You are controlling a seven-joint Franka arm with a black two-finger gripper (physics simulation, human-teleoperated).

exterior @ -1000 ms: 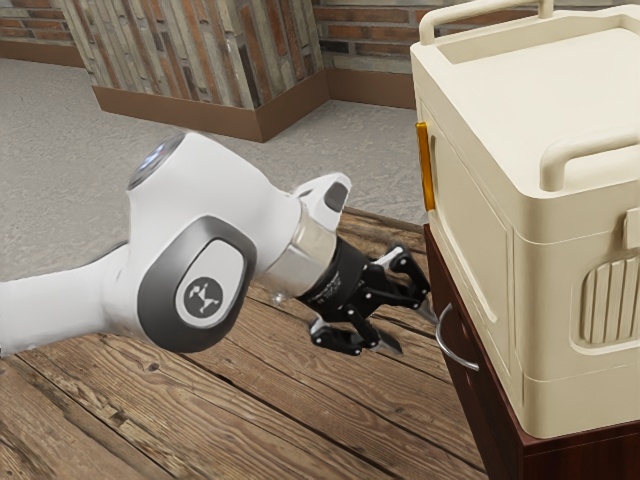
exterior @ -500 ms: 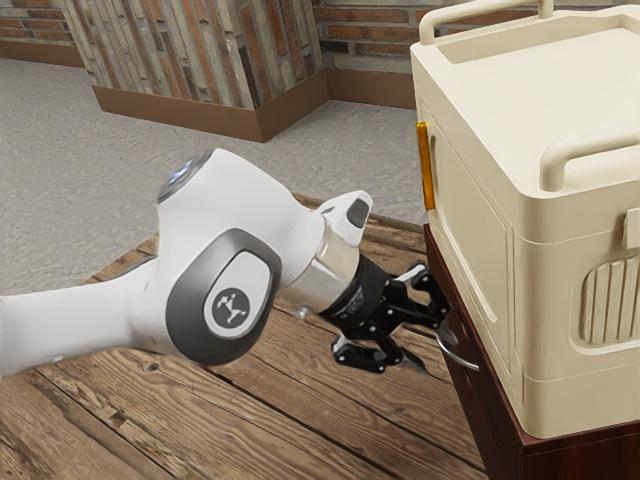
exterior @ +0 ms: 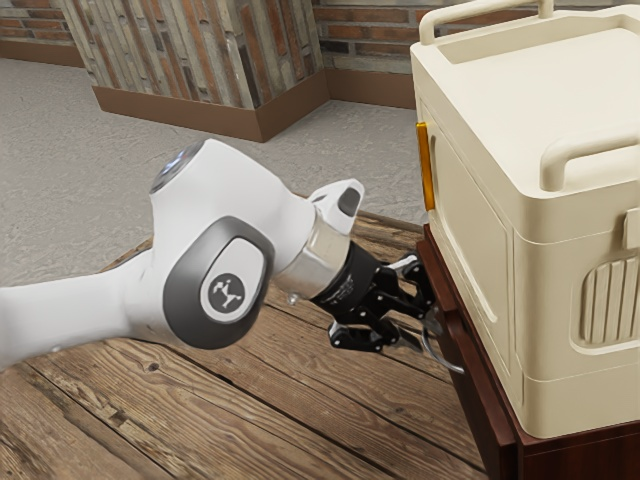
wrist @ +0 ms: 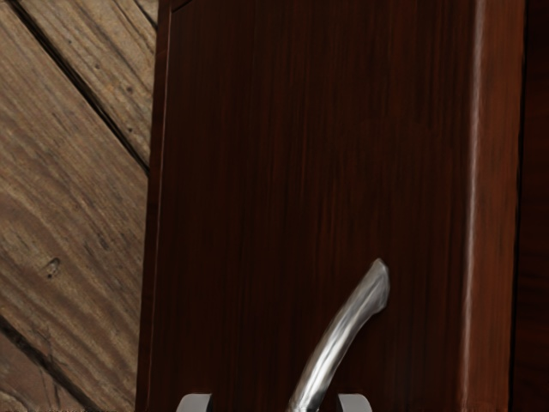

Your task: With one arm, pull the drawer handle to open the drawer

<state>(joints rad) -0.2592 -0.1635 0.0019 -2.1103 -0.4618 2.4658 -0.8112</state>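
Observation:
In the exterior view the gripper (exterior: 425, 334) is at the silver drawer handle (exterior: 445, 361), its fingers drawn together on the handle's far part. Fingertips hide some of that part; the curved near end stays visible. The dark red-brown drawer front (exterior: 476, 405) stands slightly out from the cabinet (exterior: 570, 457). In the wrist view, the gripper (wrist: 274, 402) has a fingertip on either side of the handle (wrist: 336, 343), whose lower part runs out below. Behind it spreads the drawer front (wrist: 292, 172).
A large cream box (exterior: 465, 230) with rail handles and an orange strip (exterior: 426, 166) sits on the cabinet, close beyond the fingers. Wooden planks (exterior: 250, 410) lie beneath the arm. A brick-clad block (exterior: 200, 60) stands farther back.
My hand first moved toward the cabinet and reached the handle. Its fingers then came closer together, and the hand moved back somewhat, with the handle and drawer front shifting outward along with it.

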